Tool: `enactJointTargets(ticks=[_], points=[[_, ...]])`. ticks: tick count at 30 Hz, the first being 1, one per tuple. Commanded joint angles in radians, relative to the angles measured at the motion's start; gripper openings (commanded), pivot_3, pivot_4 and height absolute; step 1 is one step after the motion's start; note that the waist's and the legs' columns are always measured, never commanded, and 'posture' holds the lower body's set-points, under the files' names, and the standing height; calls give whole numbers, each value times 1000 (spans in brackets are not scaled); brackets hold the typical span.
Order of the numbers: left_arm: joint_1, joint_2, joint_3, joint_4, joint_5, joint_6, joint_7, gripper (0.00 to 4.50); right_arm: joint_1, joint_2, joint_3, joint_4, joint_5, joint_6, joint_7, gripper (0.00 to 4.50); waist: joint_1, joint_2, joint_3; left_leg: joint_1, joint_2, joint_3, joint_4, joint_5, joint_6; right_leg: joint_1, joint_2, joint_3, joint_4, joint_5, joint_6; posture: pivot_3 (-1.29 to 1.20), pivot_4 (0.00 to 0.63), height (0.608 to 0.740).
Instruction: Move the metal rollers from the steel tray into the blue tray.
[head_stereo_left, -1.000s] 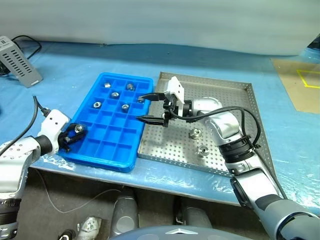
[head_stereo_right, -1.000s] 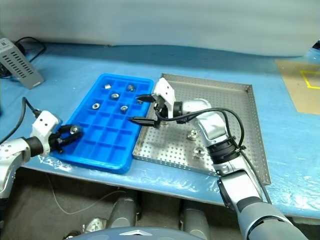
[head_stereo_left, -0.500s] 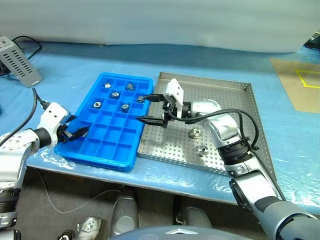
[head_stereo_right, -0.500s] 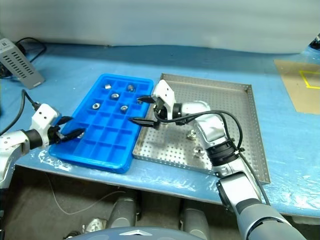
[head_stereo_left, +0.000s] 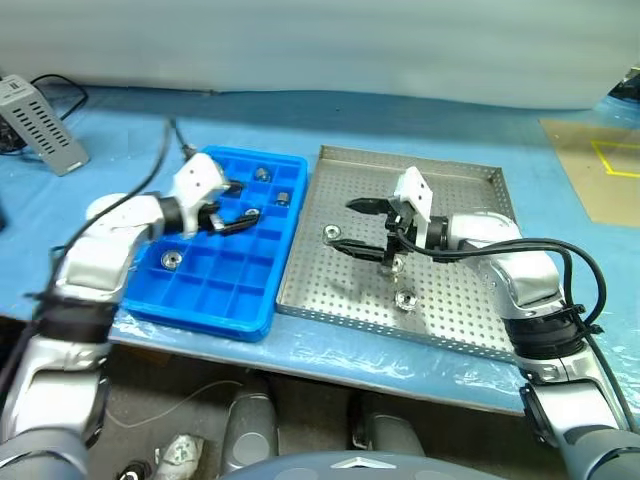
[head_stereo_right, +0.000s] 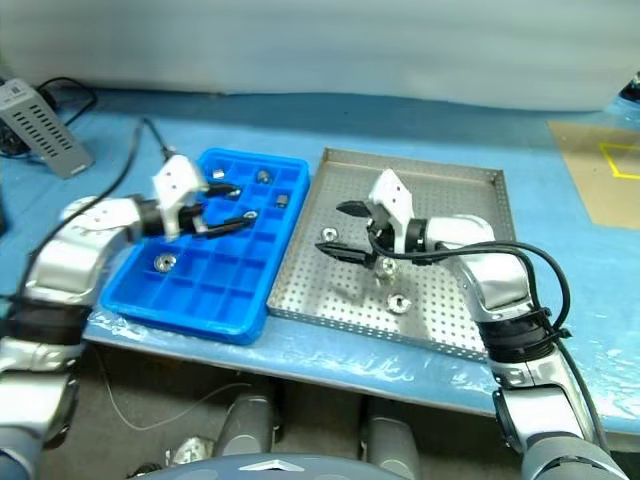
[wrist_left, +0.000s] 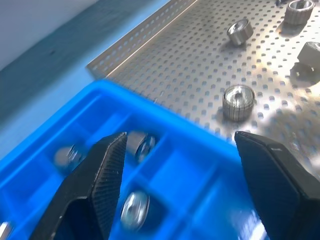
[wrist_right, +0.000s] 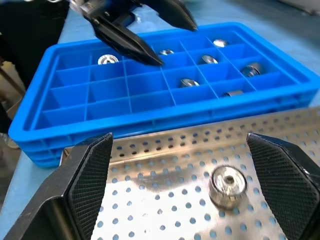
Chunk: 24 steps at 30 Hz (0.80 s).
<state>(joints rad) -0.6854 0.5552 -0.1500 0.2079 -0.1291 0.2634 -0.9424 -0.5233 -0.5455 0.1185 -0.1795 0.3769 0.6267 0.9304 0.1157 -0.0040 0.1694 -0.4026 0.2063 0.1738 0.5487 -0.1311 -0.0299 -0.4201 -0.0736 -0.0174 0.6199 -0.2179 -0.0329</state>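
Right gripper (head_stereo_left: 355, 228) spread wide, empty, over steel tray (head_stereo_left: 470, 180); nearest roller (head_stereo_left: 332, 233) lies between fingertips toward blue-tray (head_stereo_left: 190, 305) edge. Left gripper (head_stereo_left: 240, 207) apart, farther.

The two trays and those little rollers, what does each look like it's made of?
The steel tray: silver sheet metal, judging by its punched holes, folded rims and dull reflections.
The blue tray: probably moulded plastic, with uniform bright blue colour, rounded compartment walls and a soft sheen.
The metal rollers: polished metal, likely steel, going by their mirror-like highlights and ridged sides.
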Motion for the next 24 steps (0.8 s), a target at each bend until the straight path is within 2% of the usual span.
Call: enactJointTargets(ticks=[1, 6, 13, 19, 24], points=[[-105, -98, -91, 162, 86, -109, 22, 3638, 3, 2, -44, -73, 26, 24, -48, 4500, -17, 0, 0, -1, 0, 0, 1, 1, -1, -1, 0, 0, 0, 0, 0, -106, 150, 740], [-209, -185, -160, 385, 153, -233, -26, 3638, 47, 7, -60, -126, 33, 47, -106, 4500, -47, 0, 0, -3, 0, 0, 2, 0, 2, -2, 1, 1, 0, 0, 0, -177, 150, 740], [-286, -193, -201, 552, 203, -328, -165, 3638, 125, -5, -80, -152, 23, 23, -152, 4500, -51, 0, 0, -3, 0, 0, 3, -2, 5, -1, 1, 1, -1, 0, 0, -233, 150, 740], [-340, -274, -232, 642, 256, -327, -163, 3638, 179, -7, -82, -133, -2, -43, -166, 4500, -49, 0, 0, -2, 0, 1, 8, -4, 8, 2, 0, 1, -1, 0, 0, -257, 150, 740], [-378, -303, -302, 759, 375, -351, -127, 3638, 212, -8, -72, -124, -24, -80, -176, 4500, -53, 0, 0, -3, 0, 1, 12, -5, 10, 2, -1, 1, -1, 0, 0, -281, 150, 740]])
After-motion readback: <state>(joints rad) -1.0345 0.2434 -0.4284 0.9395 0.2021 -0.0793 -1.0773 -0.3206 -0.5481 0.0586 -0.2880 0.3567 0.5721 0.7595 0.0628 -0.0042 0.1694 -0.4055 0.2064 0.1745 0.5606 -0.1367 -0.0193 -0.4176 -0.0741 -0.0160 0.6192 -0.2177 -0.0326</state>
